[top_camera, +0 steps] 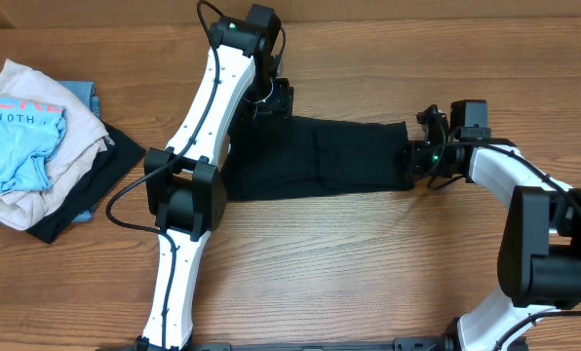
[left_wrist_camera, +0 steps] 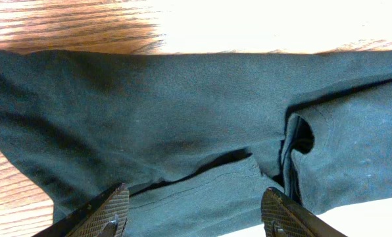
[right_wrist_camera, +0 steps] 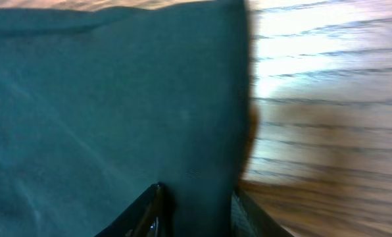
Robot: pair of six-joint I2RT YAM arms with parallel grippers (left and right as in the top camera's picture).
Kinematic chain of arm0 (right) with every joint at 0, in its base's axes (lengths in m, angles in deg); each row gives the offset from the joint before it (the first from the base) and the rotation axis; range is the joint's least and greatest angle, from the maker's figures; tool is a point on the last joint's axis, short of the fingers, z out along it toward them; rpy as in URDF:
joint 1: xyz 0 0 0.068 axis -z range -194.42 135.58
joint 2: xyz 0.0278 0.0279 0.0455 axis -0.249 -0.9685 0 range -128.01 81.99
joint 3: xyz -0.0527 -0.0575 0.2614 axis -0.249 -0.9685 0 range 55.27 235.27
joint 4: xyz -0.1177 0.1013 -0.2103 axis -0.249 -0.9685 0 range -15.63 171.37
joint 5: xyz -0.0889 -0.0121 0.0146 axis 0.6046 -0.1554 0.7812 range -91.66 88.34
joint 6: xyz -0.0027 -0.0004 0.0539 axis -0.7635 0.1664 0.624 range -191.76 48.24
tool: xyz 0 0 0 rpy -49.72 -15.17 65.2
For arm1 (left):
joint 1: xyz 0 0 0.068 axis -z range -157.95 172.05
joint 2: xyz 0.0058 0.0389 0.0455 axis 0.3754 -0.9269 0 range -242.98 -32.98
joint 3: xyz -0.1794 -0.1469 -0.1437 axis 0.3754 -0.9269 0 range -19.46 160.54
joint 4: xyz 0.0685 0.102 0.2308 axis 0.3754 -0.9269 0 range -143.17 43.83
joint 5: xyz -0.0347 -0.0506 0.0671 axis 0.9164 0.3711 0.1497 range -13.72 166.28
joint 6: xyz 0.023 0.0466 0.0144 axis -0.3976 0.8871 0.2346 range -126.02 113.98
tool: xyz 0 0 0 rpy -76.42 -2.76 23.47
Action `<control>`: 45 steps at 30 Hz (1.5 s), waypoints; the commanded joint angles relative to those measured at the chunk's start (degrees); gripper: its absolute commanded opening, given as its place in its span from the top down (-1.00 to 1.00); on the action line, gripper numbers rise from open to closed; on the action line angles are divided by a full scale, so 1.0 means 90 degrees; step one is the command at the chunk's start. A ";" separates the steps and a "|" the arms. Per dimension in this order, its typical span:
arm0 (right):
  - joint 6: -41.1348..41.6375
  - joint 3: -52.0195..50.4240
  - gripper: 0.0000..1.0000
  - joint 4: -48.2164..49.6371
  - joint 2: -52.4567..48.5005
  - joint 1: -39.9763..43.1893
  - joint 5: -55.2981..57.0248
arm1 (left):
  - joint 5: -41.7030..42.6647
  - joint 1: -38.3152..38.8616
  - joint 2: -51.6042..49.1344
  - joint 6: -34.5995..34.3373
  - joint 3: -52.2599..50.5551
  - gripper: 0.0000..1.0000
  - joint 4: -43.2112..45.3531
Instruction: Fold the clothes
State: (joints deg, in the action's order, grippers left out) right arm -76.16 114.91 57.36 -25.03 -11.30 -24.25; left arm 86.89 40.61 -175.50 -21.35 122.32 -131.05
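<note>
Overhead, the desk [top_camera: 368, 263] carries the black T-shirt [top_camera: 320, 156] at its centre, already folded into a long narrow band; a crosswise fold seemingly remains. Left fingers [left_wrist_camera: 107, 210] stand wide over one end; right fingers [right_wrist_camera: 151, 209] sit narrow around the other edge, grip unclear

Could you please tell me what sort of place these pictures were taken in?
Probably a robotics lab bench for folding practice: two robot arms at a wooden table, a black T-shirt spread between them, a pile of other clothes beside.
</note>
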 commanded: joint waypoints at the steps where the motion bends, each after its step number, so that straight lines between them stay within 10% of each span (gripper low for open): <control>1: 0.0041 -0.0049 0.28 0.0136 0.0019 -0.0245 0.0032 | -0.0056 0.0029 0.0058 -0.0063 -0.0029 -0.36 -0.0017; 5: 0.0522 -0.0049 0.92 0.0192 0.0019 -0.0340 0.0709 | -0.0053 0.0029 0.0058 -0.0066 -0.0029 -0.19 -0.0019; 7: 0.0522 -0.0046 0.92 0.0206 0.0019 -0.0296 0.0748 | 0.0000 0.0029 0.0058 -0.0063 -0.0029 0.31 -0.0029; 8: 0.0522 -0.0046 0.92 0.0192 0.0019 -0.0257 0.0748 | 0.0189 0.0032 0.0058 -0.0063 -0.0029 0.92 -0.0039; 45: 0.0102 0.3485 0.92 -0.3551 0.0034 0.0338 0.0886 | 0.0493 0.1139 0.0036 -0.1183 -0.0777 0.92 0.1892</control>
State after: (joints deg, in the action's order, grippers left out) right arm -74.59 142.75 26.49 -25.23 -8.42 -16.60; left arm 90.43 51.21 -175.50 -31.06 115.89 -114.85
